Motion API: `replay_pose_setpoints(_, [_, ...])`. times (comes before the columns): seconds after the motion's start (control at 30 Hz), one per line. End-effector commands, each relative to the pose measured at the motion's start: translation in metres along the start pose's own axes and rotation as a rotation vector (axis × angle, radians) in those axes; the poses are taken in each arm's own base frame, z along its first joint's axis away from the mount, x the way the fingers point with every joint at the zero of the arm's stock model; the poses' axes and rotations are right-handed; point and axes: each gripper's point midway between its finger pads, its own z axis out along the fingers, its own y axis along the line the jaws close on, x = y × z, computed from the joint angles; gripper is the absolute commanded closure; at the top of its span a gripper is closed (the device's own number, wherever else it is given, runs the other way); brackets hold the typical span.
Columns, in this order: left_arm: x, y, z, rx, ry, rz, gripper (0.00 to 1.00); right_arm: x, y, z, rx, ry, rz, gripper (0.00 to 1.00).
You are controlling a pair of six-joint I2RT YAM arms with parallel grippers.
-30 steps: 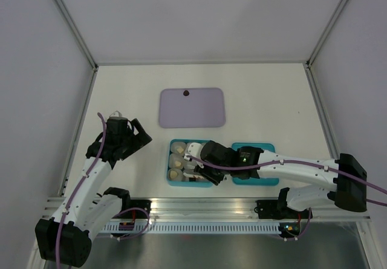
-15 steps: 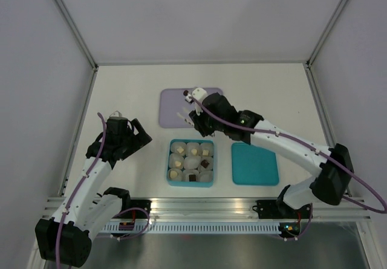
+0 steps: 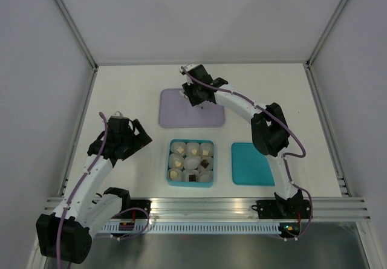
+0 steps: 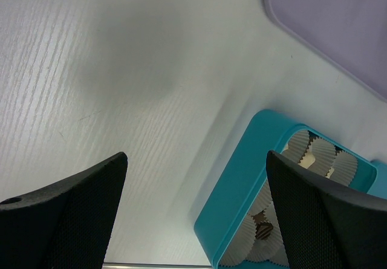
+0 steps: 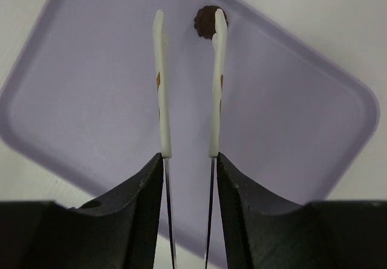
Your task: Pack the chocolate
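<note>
The right gripper (image 5: 189, 16) has its thin white fingers (image 5: 160, 87) a little apart with nothing between them. Their tips are over the far edge of the lavender tray (image 5: 284, 112). One dark brown chocolate (image 5: 205, 21) lies on that tray right at one fingertip; contact cannot be told. Nearer the bases, a teal box (image 3: 170, 163) holds paper cups (image 3: 192, 162), several with cream or dark chocolate pieces (image 3: 191, 176) in them, and a teal lid (image 3: 254, 163) lies beside it. The left gripper (image 4: 196, 157) hangs wide open and empty over the table (image 4: 91, 69), near the box.
</note>
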Motion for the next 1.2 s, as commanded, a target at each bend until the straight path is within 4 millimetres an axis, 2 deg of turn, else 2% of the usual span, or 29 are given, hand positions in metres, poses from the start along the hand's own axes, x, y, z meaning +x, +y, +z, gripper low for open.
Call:
replay_pose_setpoints(0.0, [-0.008, -0.002, 0.0, -0.004, -0.027, 0.02, 0.0, -0.027, -0.006, 0.005, 0.028, -0.038, 0.027, 0.55])
replay_pose_setpoints(0.1, [-0.008, -0.002, 0.0, -0.005, -0.03, 0.018, 0.0, -0.024, -0.012, 0.02, 0.069, -0.031, 0.042, 0.53])
replay_pose_setpoints(0.33, [-0.009, 0.0, 0.001, -0.015, -0.033, 0.017, 0.0, -0.011, -0.012, 0.042, 0.076, 0.006, 0.043, 0.52])
replay_pose_setpoints(0.77, [-0.008, 0.001, 0.0, -0.012, -0.038, 0.015, 0.0, -0.007, -0.02, 0.045, 0.13, 0.02, 0.081, 0.52])
replay_pose_setpoints(0.9, [-0.009, 0.001, -0.001, -0.009, -0.044, 0.013, 0.01, -0.006, -0.014, 0.048, 0.101, 0.019, 0.082, 0.53])
replay_pose_setpoints(0.97, [-0.009, 0.001, -0.002, -0.01, -0.043, 0.013, 0.0, -0.005, -0.013, 0.049, 0.1, 0.019, 0.089, 0.54])
replay_pose_setpoints(1.17, [-0.008, 0.002, -0.001, -0.012, -0.04, 0.011, 0.0, -0.02, -0.012, 0.037, 0.084, -0.033, 0.099, 0.73])
